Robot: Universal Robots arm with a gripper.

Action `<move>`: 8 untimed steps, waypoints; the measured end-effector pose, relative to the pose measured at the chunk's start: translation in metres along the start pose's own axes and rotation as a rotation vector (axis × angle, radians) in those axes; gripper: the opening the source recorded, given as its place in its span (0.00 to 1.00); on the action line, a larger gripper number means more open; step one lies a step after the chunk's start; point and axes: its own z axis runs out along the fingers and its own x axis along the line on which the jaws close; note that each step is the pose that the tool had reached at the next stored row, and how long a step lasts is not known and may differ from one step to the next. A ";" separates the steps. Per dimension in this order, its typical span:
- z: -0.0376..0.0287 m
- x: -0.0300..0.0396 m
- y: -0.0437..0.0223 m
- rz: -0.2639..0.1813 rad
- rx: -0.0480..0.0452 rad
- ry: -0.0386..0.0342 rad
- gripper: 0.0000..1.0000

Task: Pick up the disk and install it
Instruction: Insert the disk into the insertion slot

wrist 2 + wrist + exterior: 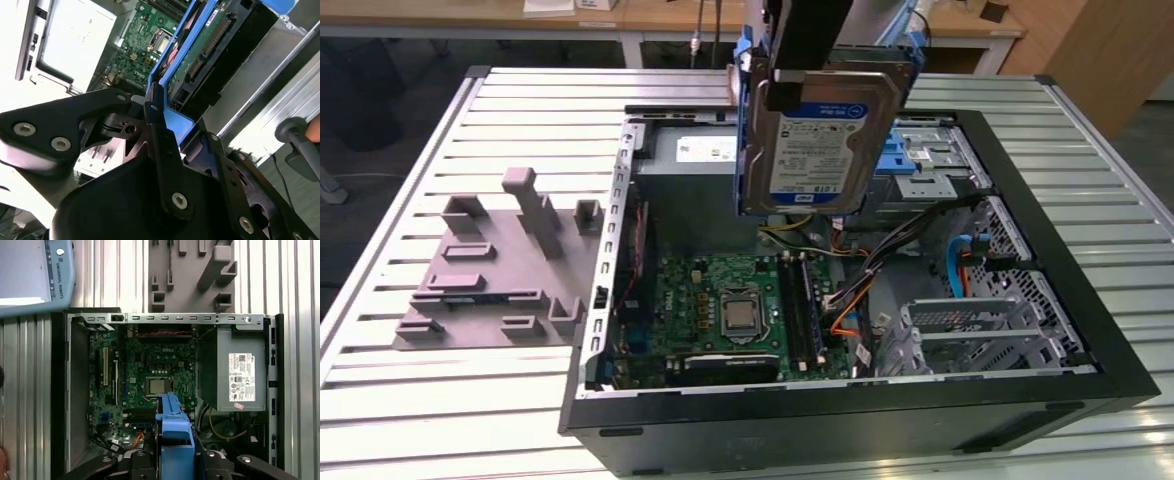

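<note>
- The table (400,400) is made of long silver metal strips.
- The black computer case (854,425) lies on its side on the table. Its top side is open, so you can see inside.
- A grey tray (480,270) with little blocks sticking up lies flat on the table. It is just beside the case, on the exterior view's left.
- A grey power box (240,367) with a white sticker sits inside the case at its far end.
- The green board (734,310) lies flat on the floor of the case, at the near end. It has a square silver chip in the middle.
- The disk (821,140) is up in the air, standing on end over the far part of the case. It hangs in front of the power box and above the wires. Its blue and white label faces the exterior view. Blue rails run down its sides.
- The black gripper (801,85) reaches down from above and squeezes the top end of the disk. In the second wrist view its fingers (159,145) are pinched tight on the blue handle. In the first wrist view the blue rail sits right between them.
</note>
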 end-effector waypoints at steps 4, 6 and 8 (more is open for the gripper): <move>0.0002 0.0063 -0.0001 0.000 0.0058 -0.0007 0.36; 0.0005 0.0072 -0.0005 0.000 0.0098 -0.0008 0.36; 0.0011 0.0080 -0.0014 0.000 0.0127 -0.0011 0.36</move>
